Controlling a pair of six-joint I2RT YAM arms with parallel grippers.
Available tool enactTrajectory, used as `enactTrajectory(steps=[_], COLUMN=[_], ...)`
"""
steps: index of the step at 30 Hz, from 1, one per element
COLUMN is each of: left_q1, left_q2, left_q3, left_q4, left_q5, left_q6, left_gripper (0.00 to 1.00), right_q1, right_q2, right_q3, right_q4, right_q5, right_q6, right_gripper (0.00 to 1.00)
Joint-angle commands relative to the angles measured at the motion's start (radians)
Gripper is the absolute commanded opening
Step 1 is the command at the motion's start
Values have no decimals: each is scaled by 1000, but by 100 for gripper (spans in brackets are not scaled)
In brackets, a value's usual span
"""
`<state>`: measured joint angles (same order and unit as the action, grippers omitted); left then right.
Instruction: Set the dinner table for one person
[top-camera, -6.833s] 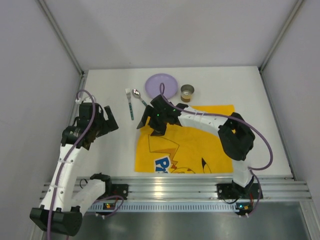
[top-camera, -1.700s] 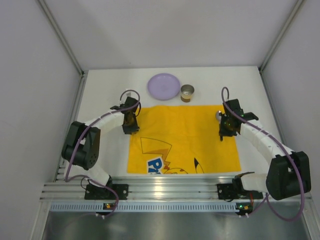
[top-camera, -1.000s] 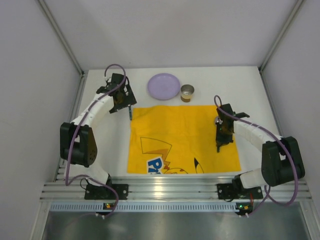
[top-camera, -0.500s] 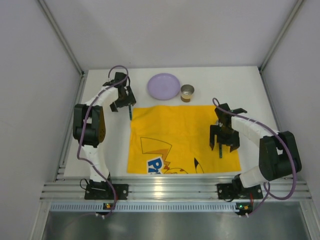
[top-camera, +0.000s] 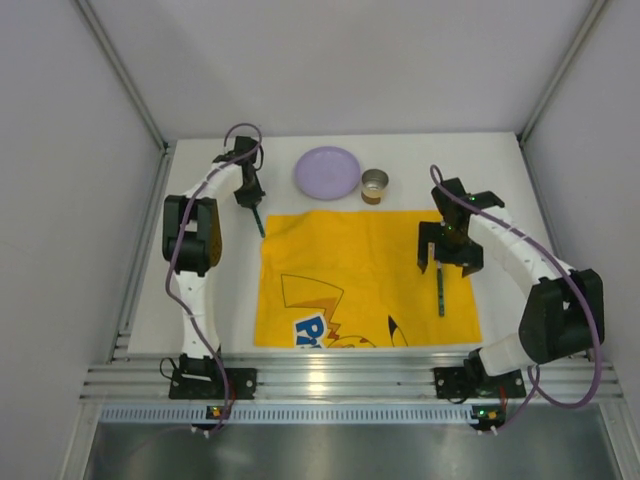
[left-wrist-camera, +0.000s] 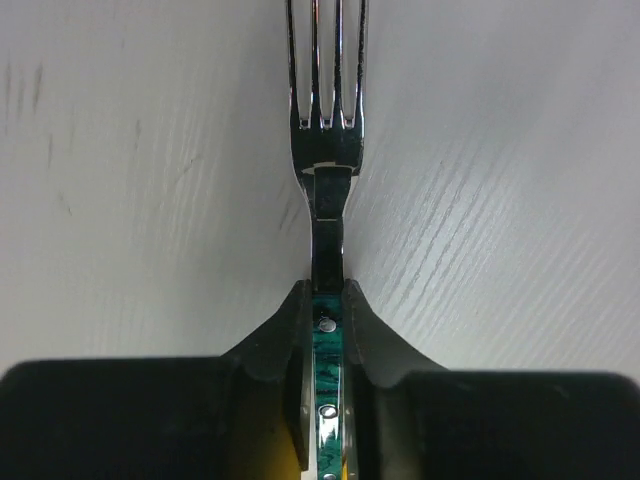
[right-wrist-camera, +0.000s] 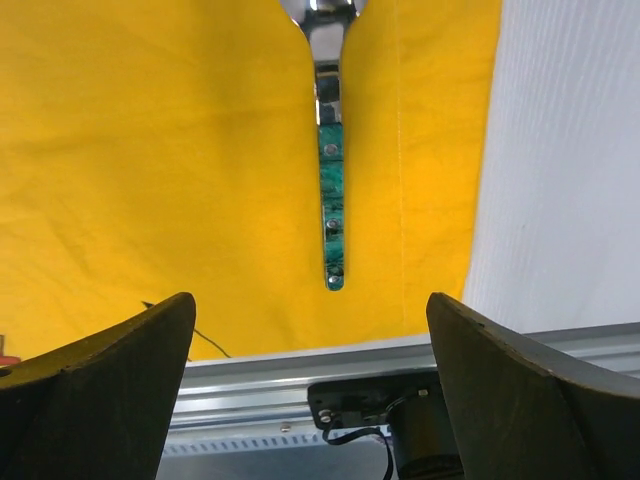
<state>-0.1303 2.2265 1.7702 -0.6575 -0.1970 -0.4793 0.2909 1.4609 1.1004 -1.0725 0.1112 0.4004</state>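
The white worktop (top-camera: 420, 160) is big and flat, and it fills the middle of the top view. A yellow cloth (top-camera: 350, 270) with a cartoon picture lies on the near middle part of it. Past the cloth's far edge sit a purple plate (top-camera: 327, 172) and, just beside it on the right, a small round tin (top-camera: 374, 185). They are very close, but I cannot tell if they touch. The left arm reaches to the far left part of the worktop. The left hand (left-wrist-camera: 325, 305) is pinched tight on a fork (left-wrist-camera: 325, 150), with its two fingers pressing the green handle from both sides. The fork's silver prongs point away from the hand, over bare white worktop. The end of the handle is at the cloth's far left corner. I cannot tell if the fork touches the worktop or is lifted a little. The right hand (right-wrist-camera: 310, 300) is spread wide and holds nothing. It hangs over the right side of the cloth. Under it a spoon (right-wrist-camera: 330, 180) with a green handle lies flat on the cloth, near the cloth's right edge and in line with it. The spoon's round end is hidden. The handle end points to the near edge of the worktop, where a metal rail (right-wrist-camera: 300, 385) runs.
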Motion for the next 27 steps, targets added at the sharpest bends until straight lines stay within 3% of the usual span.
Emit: enactTrajectory(steps=[1, 2, 3, 9, 14, 20, 27], left_q1=[14, 14, 15, 20, -11, -150, -298], left_q2=[51, 61, 64, -40, -272, -496, -610], left_q3=[66, 78, 96, 95, 19, -206, -426], left_q4=[-13, -22, -30, -67, -83, -113, -108], left_q5=[14, 14, 16, -10, 21, 2, 15], left_q6=[42, 50, 54, 67, 36, -8, -93], left_gripper=[10, 1, 0, 0, 0, 0, 0], right_q1=[14, 13, 13, 13, 13, 13, 10], right_q2=[-37, -31, -13, 131, 384, 674, 858], right_q3=[120, 160, 183, 421, 684, 956, 1081], right_q4=[-21, 9, 29, 141, 184, 183, 229], right_q5=[-13, -33, -82, -192, -220, -219, -190], right_q6=[-20, -40, -52, -58, -21, 20, 86], right_gripper=[98, 98, 98, 98, 98, 95, 90])
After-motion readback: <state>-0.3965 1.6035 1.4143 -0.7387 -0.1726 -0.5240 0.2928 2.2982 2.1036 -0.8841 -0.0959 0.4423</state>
